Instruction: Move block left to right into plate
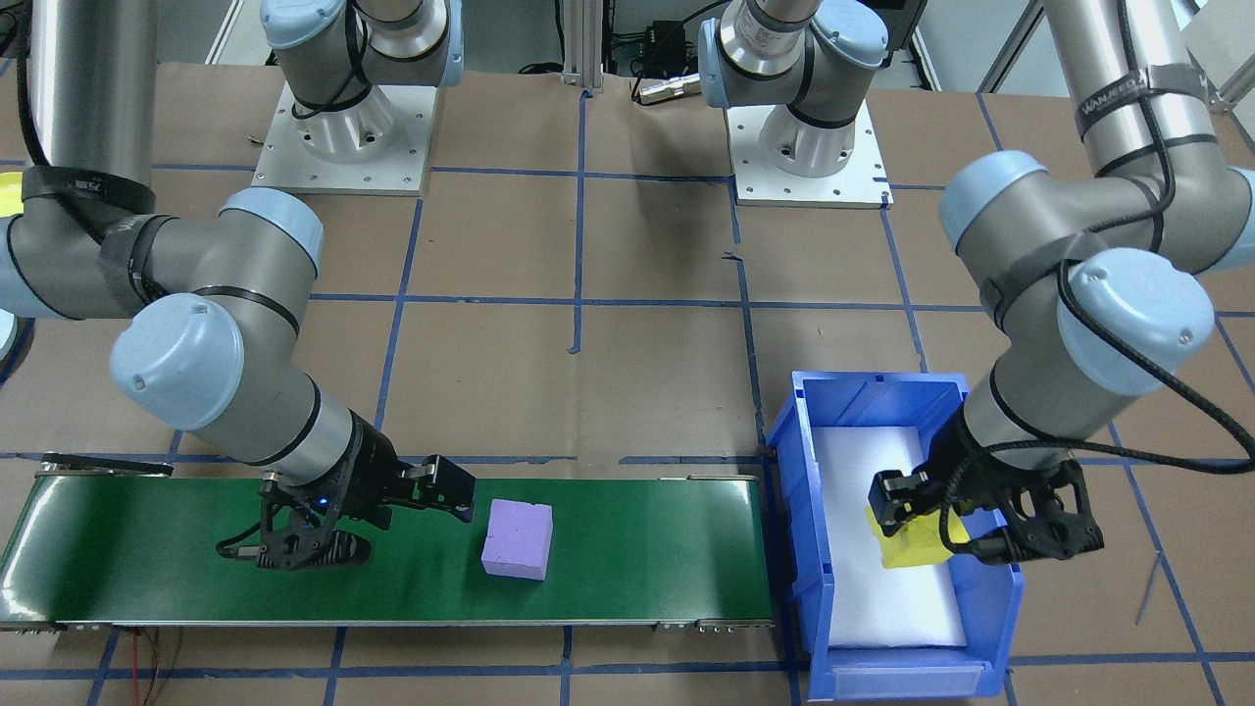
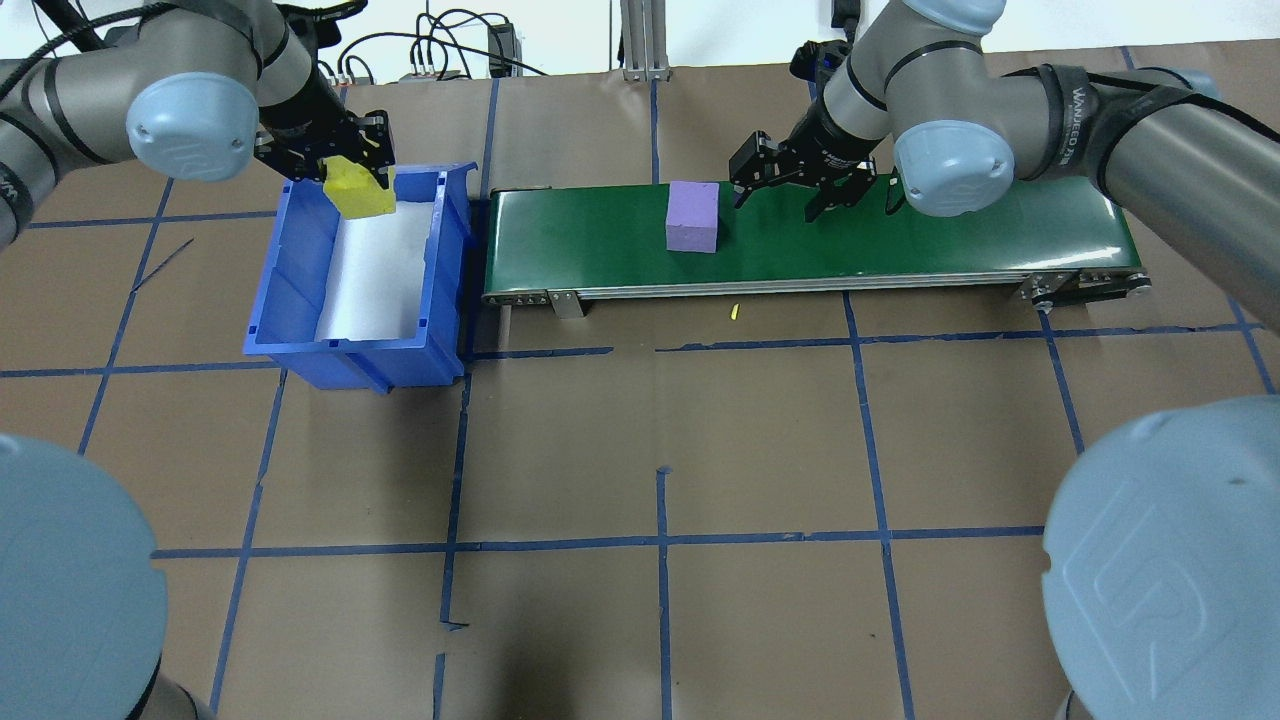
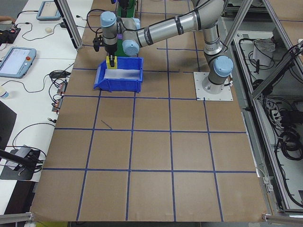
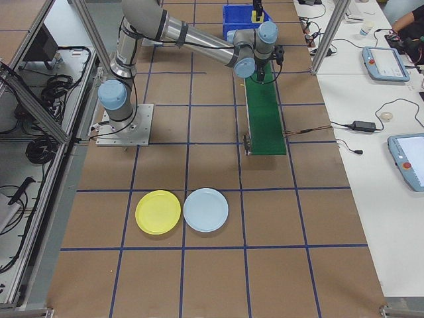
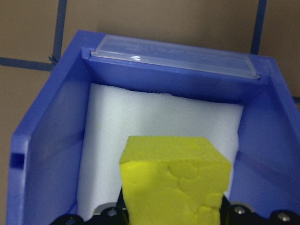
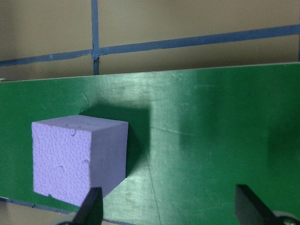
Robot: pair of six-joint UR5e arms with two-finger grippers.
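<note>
The left gripper (image 2: 352,170) clamps a yellow foam block (image 2: 360,190) above the blue plastic bin (image 2: 300,290); the right gripper (image 2: 790,185) stands wide open, a purple foam cube (image 2: 693,216) just beyond its fingertips.

The yellow block (image 5: 176,180) is running off the left wrist view's bottom edge, hiding the left gripper's fingertips. The right gripper's fingers (image 6: 91,208) are showing only as tips at the bottom edge. The bin (image 1: 990,598) is partly disappearing behind the left arm.
</note>
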